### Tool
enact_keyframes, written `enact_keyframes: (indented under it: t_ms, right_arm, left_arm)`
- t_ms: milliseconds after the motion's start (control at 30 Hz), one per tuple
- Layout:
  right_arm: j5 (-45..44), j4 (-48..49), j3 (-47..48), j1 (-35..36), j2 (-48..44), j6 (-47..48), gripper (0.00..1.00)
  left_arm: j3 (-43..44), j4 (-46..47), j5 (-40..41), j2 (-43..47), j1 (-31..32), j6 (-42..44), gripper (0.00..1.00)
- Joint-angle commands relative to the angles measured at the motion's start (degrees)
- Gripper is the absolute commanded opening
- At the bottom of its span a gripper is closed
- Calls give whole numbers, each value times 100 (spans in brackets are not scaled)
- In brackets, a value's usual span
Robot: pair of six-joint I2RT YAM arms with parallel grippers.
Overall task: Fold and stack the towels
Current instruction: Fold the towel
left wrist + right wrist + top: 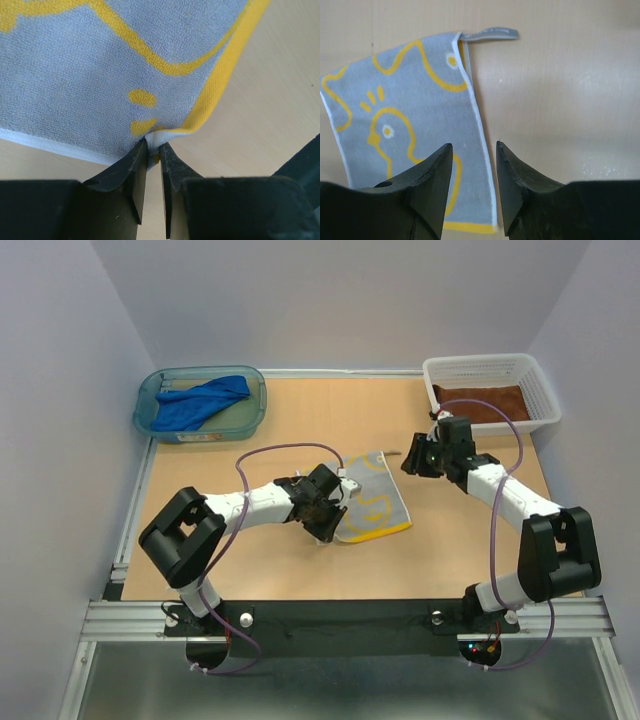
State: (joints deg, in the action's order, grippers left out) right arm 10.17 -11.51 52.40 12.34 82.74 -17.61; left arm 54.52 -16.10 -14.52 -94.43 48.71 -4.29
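Overhead view of a pale wooden desk (300, 430) with a container at each far corner. At far left, a translucent teal tub (205, 432) of smooth plastic, rectangular with rounded corners, holds a crumpled bright blue towel (205, 400). At far right, a white basket (480, 362) with latticed sides holds a rust-brown towel (480, 403) lying flat.

The grey towel (375, 502) lies mid-desk between the arms. It is soft grey terry, roughly rectangular, with a yellow line drawing of a duck, a white hem, a yellow band along one end and a grey hanging loop (490, 33) at one corner.

The left claw (330, 515) pinches this towel's hem at a corner, its black fingertips (137, 172) almost together. The right claw (412, 462) hovers near the loop corner, spread and holding nothing.
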Motion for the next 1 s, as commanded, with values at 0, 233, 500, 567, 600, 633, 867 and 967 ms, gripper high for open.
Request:
enact_keyframes:
  t_ms: [0,233,500,567,600,633,867,967]
  right_arm:
    - [335,114,-221,-39,-223,-243,46]
    - [556,114,-485,-39,-267,-366,46]
    - [547,114,-485,-39,-223,-296,46]
    - [565,122,-450,-39,-179,-270,46]
    - [591,114,-398,-39,-153,-244,46]
    - [591,122,-371,-39,-144,-226,46]
    - [371,122,181,-39,303,-138,46]
    - [467,131,568,-39,654,-85,46]
  left_arm:
    - [-161,-122,99,180,25,-300,28]
    - [-144,-130,327,267,25,-625,30]
    - [-223,-534,1109,715,25,-1064,45]
    - [-223,-570,1162,821,25,-1178,52]
    - [-214,-561,1206,969,25,-1344,64]
    - [-214,-552,1241,1040,25,-1442,69]
    - [-170,-333,1874,1516,-273,-2452,78]
    - [-231,9,1743,1489,-695,-2620,76]
